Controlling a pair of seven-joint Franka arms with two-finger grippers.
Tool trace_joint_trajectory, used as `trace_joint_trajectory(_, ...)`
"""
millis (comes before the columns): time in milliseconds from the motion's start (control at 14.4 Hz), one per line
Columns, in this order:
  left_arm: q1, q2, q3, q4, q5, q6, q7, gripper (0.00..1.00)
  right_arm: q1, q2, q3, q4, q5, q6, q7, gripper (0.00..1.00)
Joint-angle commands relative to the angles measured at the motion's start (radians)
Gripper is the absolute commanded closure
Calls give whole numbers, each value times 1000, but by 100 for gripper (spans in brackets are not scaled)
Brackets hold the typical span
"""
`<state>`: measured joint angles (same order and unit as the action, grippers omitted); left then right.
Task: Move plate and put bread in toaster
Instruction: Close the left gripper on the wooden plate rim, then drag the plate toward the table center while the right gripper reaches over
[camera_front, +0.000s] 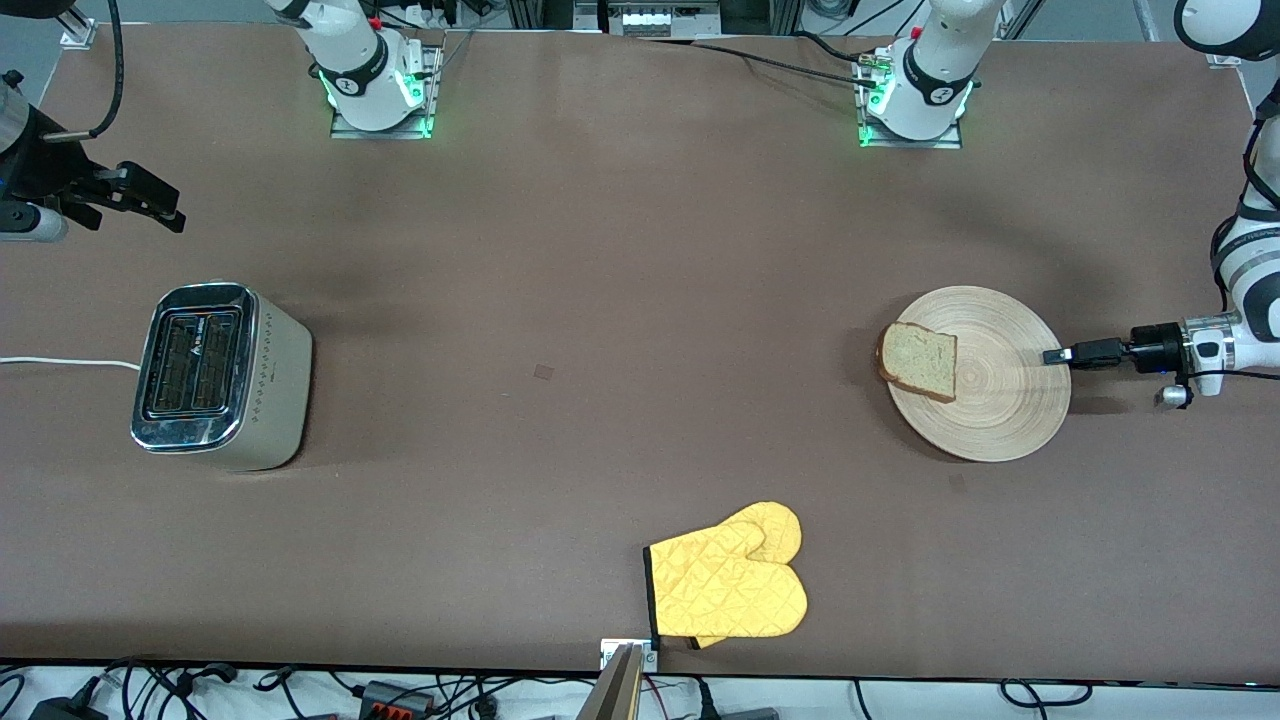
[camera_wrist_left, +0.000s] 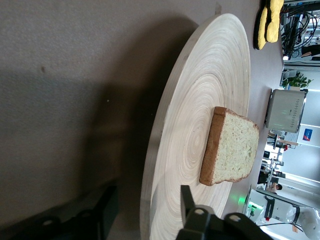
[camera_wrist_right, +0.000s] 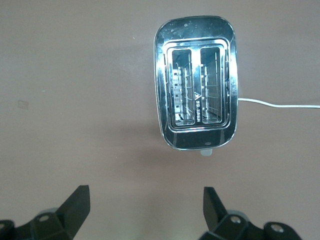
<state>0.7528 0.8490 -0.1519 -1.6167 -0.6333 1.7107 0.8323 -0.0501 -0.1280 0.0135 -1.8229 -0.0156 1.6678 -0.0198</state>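
The left end effector (camera_front: 1052, 355) sits low at the rim of the wooden plate (camera_front: 1000, 400), one finger (camera_wrist_left: 187, 202) above the plate's face and the other (camera_wrist_left: 102, 212) outside and below the rim. The jaws straddle the edge with a gap still showing on both sides, so they are partway closed and not yet pinching.

The plate looks stiff and light, with a thin rim that suits an edge pinch. Held by one edge it will likely tip, and its smooth grain may let it slip, so a firm bite well in from the lip seems wise.

The slice of bread (camera_front: 920, 360) lies flat on the plate at the edge away from the left end effector, overhanging the rim slightly. It looks soft and crushable, and it could slide off if the plate tilts.

The right end effector (camera_wrist_right: 145, 210) waits with its jaws spread wide, holding nothing, hovering high above the toaster (camera_front: 215, 375), whose two slots face up, well apart from the plate on the surface (camera_front: 600, 300).
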Motion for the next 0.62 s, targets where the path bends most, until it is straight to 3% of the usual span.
trace_joint_trajectory(0, -1, -13, -6, -20, -6, 17, 22, 83, -4, -7, 2, -3, 13, -3, -8, 0)
trace_joint_trajectory(208, -3, -18, -8, -17, -6, 14, 21, 97, -5, -6, 2, -3, 14, -3, -8, 0)
trace_joint_trajectory(555, -6, -51, -52, -20, -6, -3, 7, 99, -2, -1, 2, -4, 10, 1, -5, 0)
